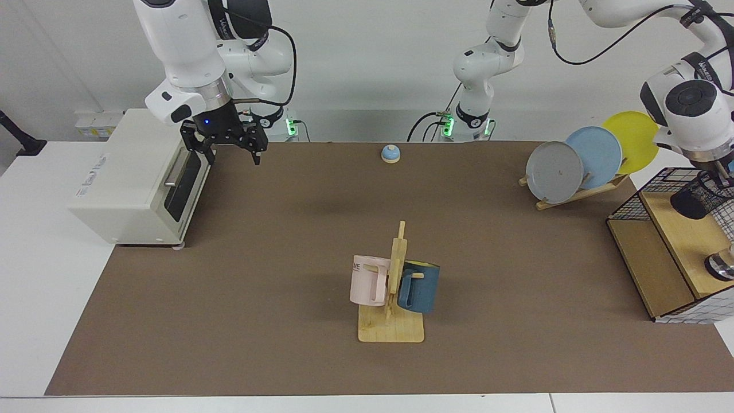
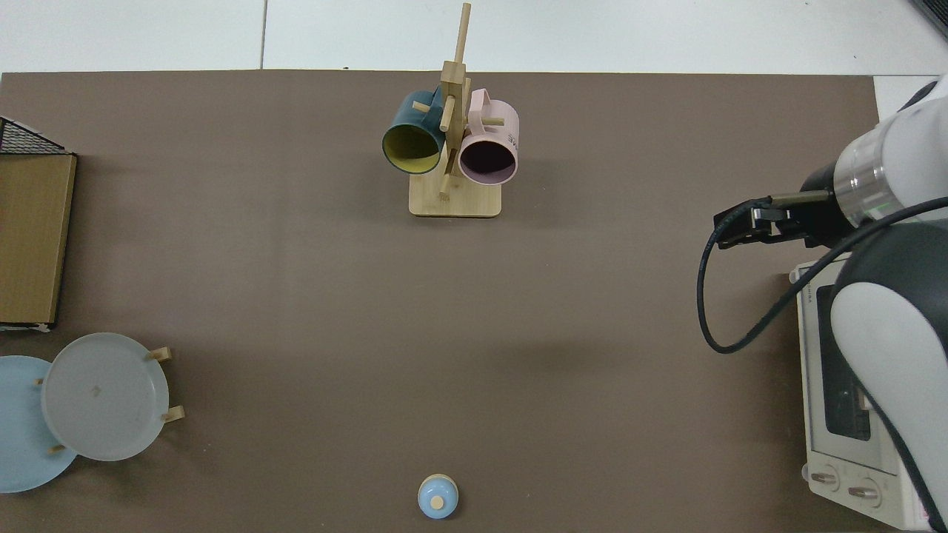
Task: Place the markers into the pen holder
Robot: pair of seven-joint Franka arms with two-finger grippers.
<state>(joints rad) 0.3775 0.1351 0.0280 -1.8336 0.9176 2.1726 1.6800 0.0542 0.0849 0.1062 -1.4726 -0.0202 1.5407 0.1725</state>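
Observation:
The pen holder [image 1: 697, 197], a small black mesh cup, sits on the upper wooden shelf of the wire basket [image 1: 636, 201] at the far right of the facing view. My left gripper [image 1: 723, 173] hangs just above the cup at the picture's edge, mostly cut off. The markers are hidden from view. My right gripper [image 1: 231, 152] hovers open and empty in front of the toaster oven [image 1: 132, 178], well above the mat. In the top view the right gripper [image 2: 732, 231] is at the right side. The pen holder is outside the top view.
A wooden mug tree [image 1: 395, 287] with a pink mug [image 1: 369, 280] and a blue mug [image 1: 419, 285] stands mid-table. A plate rack [image 1: 590, 158] holds grey, blue and yellow plates at the back right. A small blue bell [image 1: 390, 153] sits at the far edge.

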